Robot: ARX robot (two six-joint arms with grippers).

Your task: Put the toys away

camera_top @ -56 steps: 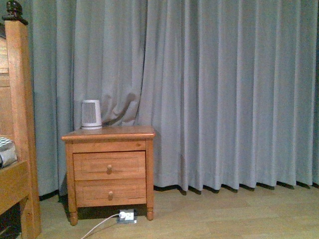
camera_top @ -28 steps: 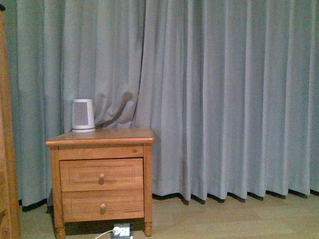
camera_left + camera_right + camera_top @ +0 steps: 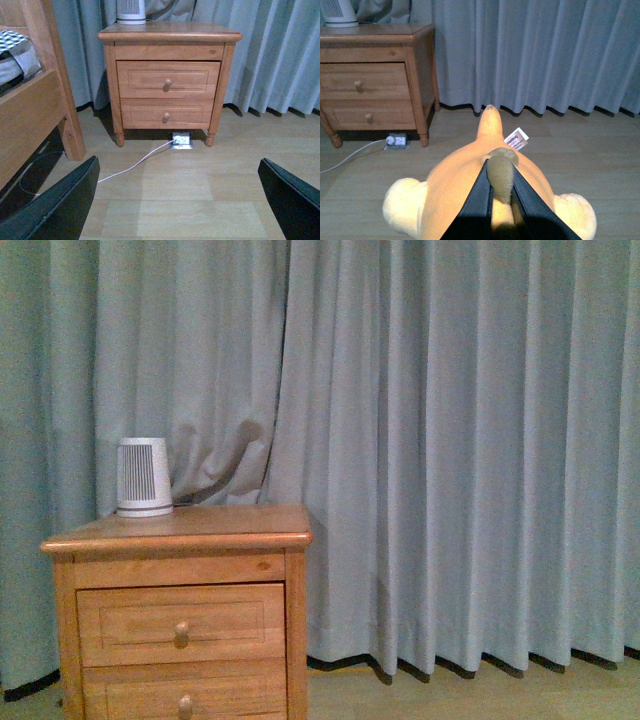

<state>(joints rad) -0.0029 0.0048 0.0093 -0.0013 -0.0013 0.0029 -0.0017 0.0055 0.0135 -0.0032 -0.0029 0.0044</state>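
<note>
In the right wrist view an orange-yellow plush animal (image 3: 470,182) hangs above the wooden floor, with a white tag (image 3: 516,139) at its far end. My right gripper (image 3: 501,172) is shut on it, its two black fingers pinching an olive-brown patch (image 3: 501,172). In the left wrist view my left gripper (image 3: 177,192) stands open over bare floor, with nothing between its black fingers (image 3: 60,205). The front view shows neither gripper nor the plush.
A wooden nightstand (image 3: 180,625) with two drawers stands before grey curtains (image 3: 450,440), a small white ribbed device (image 3: 143,477) on top. A power strip (image 3: 182,140) with a white cable lies under it. A wooden bed frame (image 3: 35,100) stands beside it.
The front view has swung rightward and closer: the nightstand slid left and grew, and the bed post has left the picture.
</note>
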